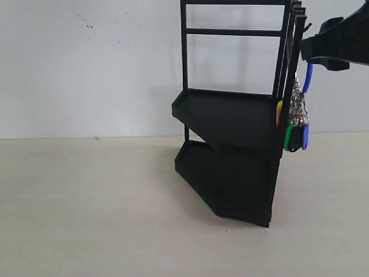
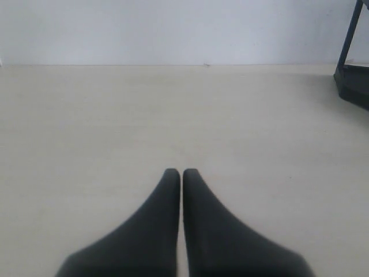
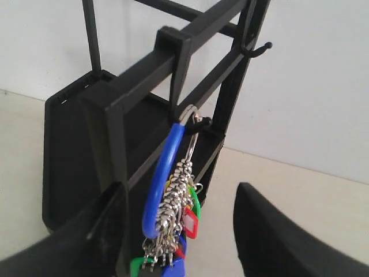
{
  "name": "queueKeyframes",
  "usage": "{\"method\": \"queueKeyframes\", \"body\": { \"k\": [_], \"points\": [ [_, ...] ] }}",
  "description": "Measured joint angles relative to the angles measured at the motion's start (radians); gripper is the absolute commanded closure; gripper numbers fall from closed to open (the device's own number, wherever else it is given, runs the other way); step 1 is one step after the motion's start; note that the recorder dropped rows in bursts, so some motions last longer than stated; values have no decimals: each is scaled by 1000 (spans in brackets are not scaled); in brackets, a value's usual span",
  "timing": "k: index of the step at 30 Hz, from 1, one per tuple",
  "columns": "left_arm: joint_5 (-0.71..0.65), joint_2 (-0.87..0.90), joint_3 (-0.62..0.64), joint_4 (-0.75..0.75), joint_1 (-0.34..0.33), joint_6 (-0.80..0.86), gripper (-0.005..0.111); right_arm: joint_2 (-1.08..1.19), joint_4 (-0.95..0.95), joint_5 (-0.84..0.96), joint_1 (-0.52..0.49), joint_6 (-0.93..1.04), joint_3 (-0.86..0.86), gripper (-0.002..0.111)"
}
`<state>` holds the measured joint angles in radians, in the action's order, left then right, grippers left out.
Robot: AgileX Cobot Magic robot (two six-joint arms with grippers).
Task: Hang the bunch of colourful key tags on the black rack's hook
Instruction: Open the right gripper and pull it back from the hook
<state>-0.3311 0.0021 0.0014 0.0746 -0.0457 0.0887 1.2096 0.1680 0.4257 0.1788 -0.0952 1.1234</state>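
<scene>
The black rack stands right of centre on the table. The colourful key tag bunch hangs down the rack's right side rail. In the right wrist view its blue loop rests over a small hook, with silver rings and red, green and blue tags dangling below. My right gripper is open; its fingers stand apart on either side of the bunch without touching it. In the exterior view that gripper is at the rack's upper right. My left gripper is shut on nothing, above bare table.
A second, free hook sticks out higher on the same rail. A corner of the rack shows at the edge of the left wrist view. The pale table runs to a white wall behind.
</scene>
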Motion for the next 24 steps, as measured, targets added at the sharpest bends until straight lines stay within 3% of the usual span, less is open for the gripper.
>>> {"method": "queueKeyframes", "body": {
  "k": [12, 15, 19, 24],
  "points": [
    [0, 0, 0, 0, 0, 0, 102, -157, -1, 201, 0, -3, 0, 55],
    [0, 0, 0, 0, 0, 0, 102, -192, -1, 258, 0, -3, 0, 69],
    [0, 0, 0, 0, 0, 0, 102, -244, -1, 336, 0, -5, 0, 105],
    [0, 0, 0, 0, 0, 0, 102, -313, -1, 448, 0, -6, 0, 108]
  ]
}}
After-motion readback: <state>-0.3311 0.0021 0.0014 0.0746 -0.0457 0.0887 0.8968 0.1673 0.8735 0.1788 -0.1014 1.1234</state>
